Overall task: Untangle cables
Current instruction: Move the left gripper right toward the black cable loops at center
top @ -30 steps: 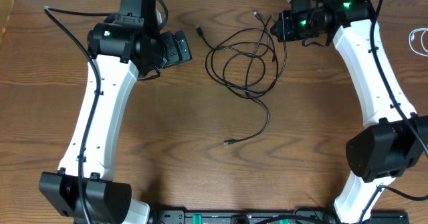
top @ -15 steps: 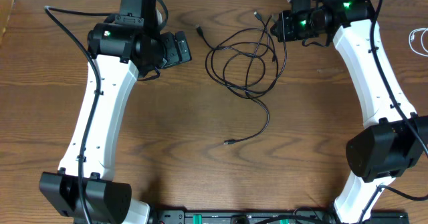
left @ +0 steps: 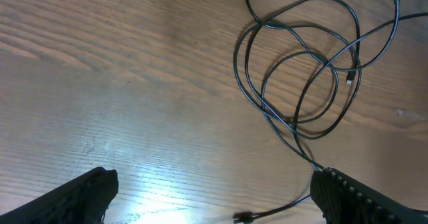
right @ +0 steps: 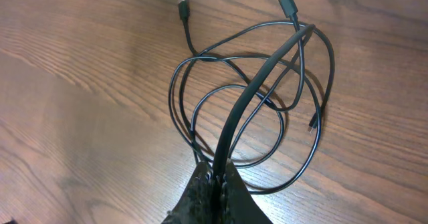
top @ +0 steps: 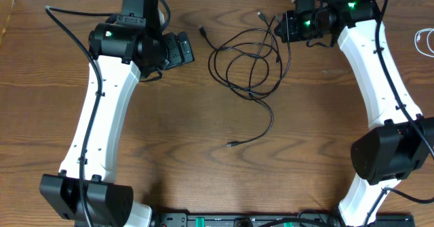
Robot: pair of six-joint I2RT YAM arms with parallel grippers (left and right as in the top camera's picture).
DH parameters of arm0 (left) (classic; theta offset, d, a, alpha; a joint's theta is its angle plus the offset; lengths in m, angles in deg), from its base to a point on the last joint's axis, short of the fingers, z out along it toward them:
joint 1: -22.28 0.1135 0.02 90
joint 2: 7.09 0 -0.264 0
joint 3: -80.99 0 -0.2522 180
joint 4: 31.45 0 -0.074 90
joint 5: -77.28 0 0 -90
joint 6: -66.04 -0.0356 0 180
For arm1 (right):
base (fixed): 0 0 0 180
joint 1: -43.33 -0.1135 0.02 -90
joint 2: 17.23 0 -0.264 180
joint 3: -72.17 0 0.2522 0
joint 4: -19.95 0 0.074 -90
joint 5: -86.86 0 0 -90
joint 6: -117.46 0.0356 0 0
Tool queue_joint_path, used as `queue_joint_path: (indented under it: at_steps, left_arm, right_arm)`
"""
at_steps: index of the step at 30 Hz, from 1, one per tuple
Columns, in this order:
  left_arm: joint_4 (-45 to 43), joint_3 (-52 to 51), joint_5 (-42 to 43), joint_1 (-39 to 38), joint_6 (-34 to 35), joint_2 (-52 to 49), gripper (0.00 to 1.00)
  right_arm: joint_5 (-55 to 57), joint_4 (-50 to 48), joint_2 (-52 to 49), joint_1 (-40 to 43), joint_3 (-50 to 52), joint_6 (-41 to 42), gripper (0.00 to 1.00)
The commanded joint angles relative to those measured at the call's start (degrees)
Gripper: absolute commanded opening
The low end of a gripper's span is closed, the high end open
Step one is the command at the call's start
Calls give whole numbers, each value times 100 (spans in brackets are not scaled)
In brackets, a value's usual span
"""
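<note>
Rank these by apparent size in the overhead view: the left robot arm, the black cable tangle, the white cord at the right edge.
1. left robot arm, largest by far.
2. black cable tangle.
3. white cord, smallest, but the frame edge cuts it off.

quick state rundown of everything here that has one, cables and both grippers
black cables, tangled in overlapping loops on the table, one strand raised off it
right gripper, shut on that raised strand of the black cables
left gripper, open, holding nothing
white cable, lying apart from the tangle at the table's right edge, partly out of frame, untouched
</note>
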Motion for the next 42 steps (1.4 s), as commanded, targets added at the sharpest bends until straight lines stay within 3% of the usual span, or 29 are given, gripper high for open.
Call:
queue_joint_path:
  at_steps: [1,33,42]
  left_arm:
    - [33,-79,50,7,-48,-72,98]
    - [-39,-83,50,-4,-48,-83,98]
    - [-149,-87,72,-184,-31,-522,98]
  right_arm:
    - [-17,9,76,-22,-35,-76,1]
    - [-17,90,76,-24,-35,-76,1]
    - [-13,129,76,-22,-35,-76,1]
